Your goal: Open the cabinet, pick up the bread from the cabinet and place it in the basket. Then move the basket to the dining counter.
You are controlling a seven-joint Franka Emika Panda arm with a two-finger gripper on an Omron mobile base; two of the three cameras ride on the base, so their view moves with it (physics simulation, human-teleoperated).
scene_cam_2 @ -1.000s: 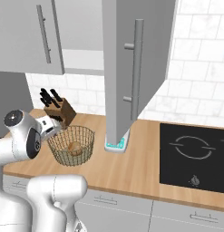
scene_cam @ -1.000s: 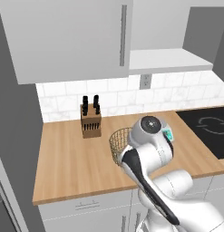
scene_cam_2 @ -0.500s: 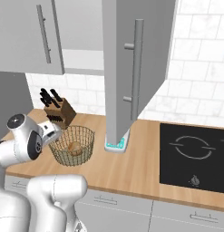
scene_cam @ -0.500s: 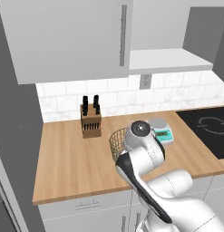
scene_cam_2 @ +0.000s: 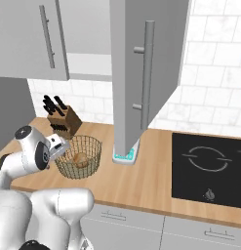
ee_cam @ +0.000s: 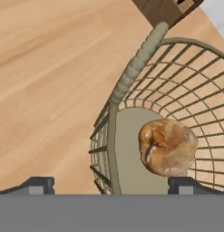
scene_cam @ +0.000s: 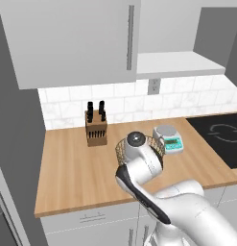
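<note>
The brassy wire basket [scene_cam_2: 81, 156] stands on the wood worktop, and the golden-brown bread [scene_cam_2: 81, 159] lies on its pale bottom. From the hand view, the bread [ee_cam: 167, 147] rests inside the basket [ee_cam: 131, 72], near its wall. My gripper [ee_cam: 111, 185] hangs open just above the rim, one fingertip outside the wall and one inside by the bread. In the right base view my gripper [scene_cam_2: 62, 146] is at the basket's left edge. The arm hides most of the basket [scene_cam: 121, 148] in the left base view. The cabinet door [scene_cam_2: 144, 73] stands swung open, and its white shelf [scene_cam: 180, 62] is bare.
A knife block [scene_cam: 96, 127] stands behind the basket, close to its left side. A kitchen scale [scene_cam: 169, 138] sits to the basket's right, under the open door. The black hob [scene_cam_2: 210, 168] lies further right. A closed wall cabinet [scene_cam: 77, 38] hangs on the left.
The arm's upper joint has shifted a little to the left over the basket. Basket, bread and cabinet door have stayed put.
</note>
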